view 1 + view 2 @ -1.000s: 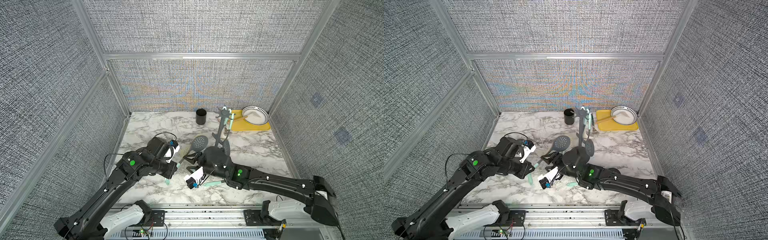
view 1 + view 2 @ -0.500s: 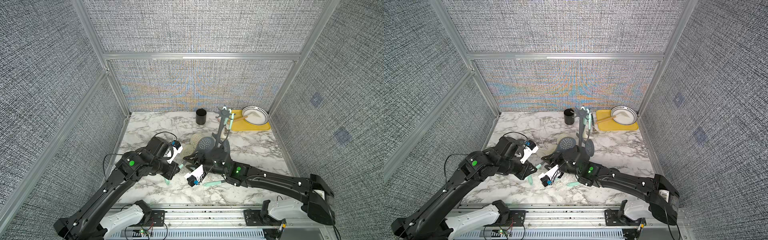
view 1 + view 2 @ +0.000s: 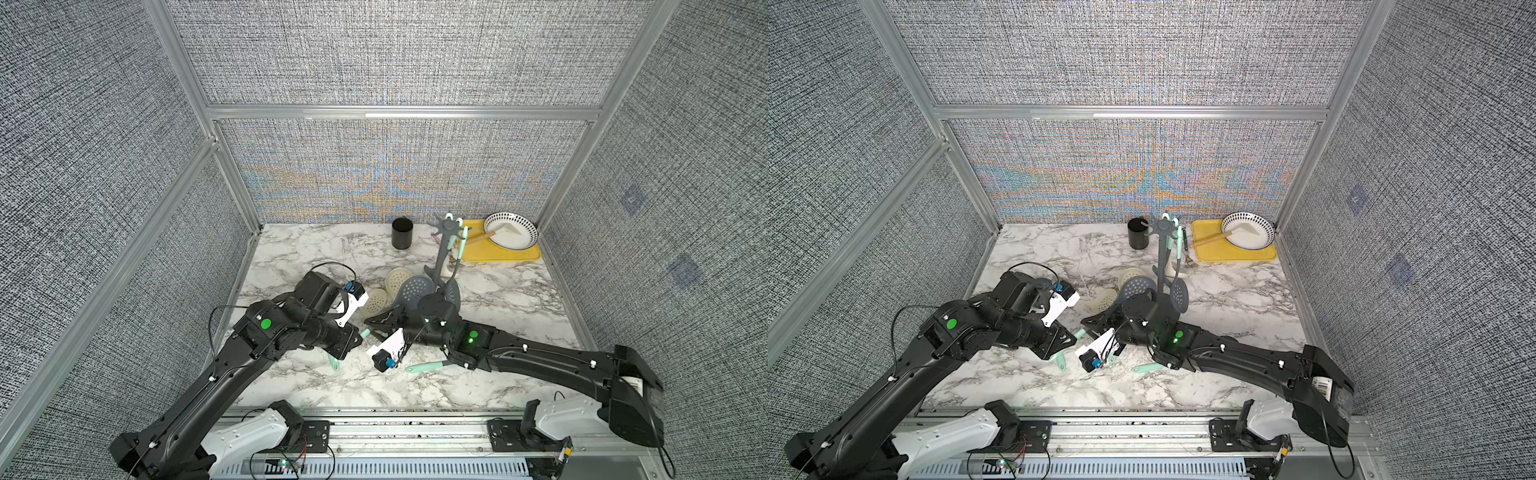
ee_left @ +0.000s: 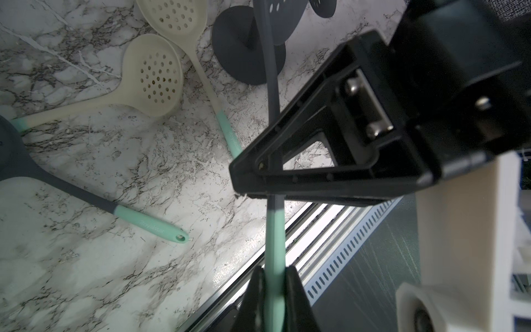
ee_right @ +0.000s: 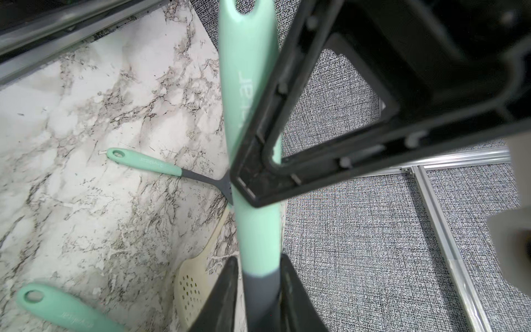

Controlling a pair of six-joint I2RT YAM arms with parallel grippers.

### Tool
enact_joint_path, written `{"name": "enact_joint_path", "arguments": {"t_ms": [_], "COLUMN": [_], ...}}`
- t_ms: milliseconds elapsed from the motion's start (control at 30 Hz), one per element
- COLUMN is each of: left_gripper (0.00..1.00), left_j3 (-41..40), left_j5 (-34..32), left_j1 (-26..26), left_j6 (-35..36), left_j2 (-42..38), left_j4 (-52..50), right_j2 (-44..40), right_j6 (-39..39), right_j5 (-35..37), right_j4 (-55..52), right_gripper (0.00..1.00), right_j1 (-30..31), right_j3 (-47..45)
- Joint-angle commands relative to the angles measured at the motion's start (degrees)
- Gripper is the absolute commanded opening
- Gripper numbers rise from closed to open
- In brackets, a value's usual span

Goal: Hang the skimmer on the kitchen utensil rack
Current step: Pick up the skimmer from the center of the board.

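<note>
We are mid-handover. The left gripper [image 4: 274, 270] is clenched on the mint handle of the skimmer [image 4: 272, 86], and the right gripper [image 5: 260, 267] is closing on its grey neck (held off the table, just before the kitchen utensil rack [image 3: 441, 253]). Next, we judge, left lets go and right lifts the handle's hole to a hook.

left arm [image 3: 232, 365] and right arm [image 3: 540, 361] reach low toward the centre, left jaws clamped, right jaws closing.

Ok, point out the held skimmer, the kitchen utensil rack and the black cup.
skimmer [image 3: 415, 289]: in a top view, perforated grey head.
kitchen utensil rack [image 3: 449, 226]: in a top view, star-shaped crown.
black cup [image 3: 402, 240]: in a top view, outer wall.
</note>
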Motion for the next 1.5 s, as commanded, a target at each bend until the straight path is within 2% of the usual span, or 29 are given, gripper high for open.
{"name": "enact_joint_path", "arguments": {"t_ms": [0, 133, 267, 300, 333, 400, 433, 467, 500, 600, 733, 833, 900, 1000, 1133, 1367, 1467], "left_gripper": [0.02, 0.02, 0.02, 0.12, 0.27, 0.67, 0.83, 0.94, 0.99, 0.99, 0.99, 0.99, 0.99, 0.99, 0.99, 0.99, 0.99], "left_j3": [0.46, 0.61, 1.12, 1.27, 1.4, 1.5, 1.71, 1.9, 2.04, 2.13, -0.36, -2.35, -3.95, -7.26, -11.5, -15.1, -14.83], "left_j5": [0.76, 0.28, -0.32, -0.43, -0.47, -0.45, -0.9, -1.84, -3.25, -10.23, -18.06, -22.09, -23.18, -22.57, -20.63, -14.27, -12.03], "left_j1": [0.08, 0.08, 0.08, 0.08, 0.15, 0.08, 0.08, 0.08, 0.08, 0.12, 0.08, 0.08, 0.08, 0.08, 0.08, 0.03, -0.01], "left_j6": [0.92, 1.01, 0.87, 0.79, 0.66, 0.52, 0.32, 0.01, -0.19, -0.91, -1.97, -2.35, -2.34, -1.88, -0.19, 2.78, 3.26], "left_j2": [0.12, 0.06, -0.05, -0.2, -0.56, -2.0, -2.97, -4.22, -5.65, -10.11, -18.08, -21.03, -21.51, -21.19, -18.82, -9.86, -4.78], "left_j4": [0.79, 0.69, 0.95, 1.12, 1.5, 3.04, 3.65, 4.53, 5.3, 7.38, 12.96, 16.56, 19.3, 25.77, 36.39, 54.19, 59.3], "right_j2": [0.25, 0.17, -0.22, -0.4, -0.59, -1.33, -1.76, -2.4, -3.21, -5.86, -10.82, -15.47, -18.22, -21.82, -26.95, -36.64, -41.83], "right_j6": [0.48, 0.61, 0.78, 1.02, 1.2, 1.91, 2.37, 3.12, 4.29, 10.72, 22.98, 36.41, 48.56, 58.02, 65.14, 77.53, 80.29], "right_j5": [-1.1, -1.15, -1.17, -1.15, -1.14, -0.56, -0.23, 0.16, 0.64, 2.29, 4.83, 7.84, 11.19, 12.03, 13.42, 14.02, 18.24], "right_j4": [0.52, 0.34, 0.16, 0.16, 0.29, 1.2, 1.66, 2.49, 3.36, 3.9, 3.67, 2.99, 1.11, -2.02, -1.94, 0.12, 0.71], "right_gripper": [0.19, 0.02, 0.0, 0.0, 0.0, 0.0, 0.0, 0.0, 0.0, 0.0, 0.0, 0.0, 0.0, 0.0, 0.0, 0.0, 0.0], "right_j1": [-0.02, 0.03, 0.07, 0.04, 0.04, 0.05, 0.01, -0.22, -0.36, -1.07, -1.84, -2.0, -2.43, -3.46, -5.15, -10.16, -10.55], "right_j3": [0.62, 0.67, 0.47, 0.45, 0.24, -0.61, -1.17, -2.17, -3.17, -5.31, -9.64, -12.05, -12.82, -14.33, -18.67, -24.75, -26.21]}}
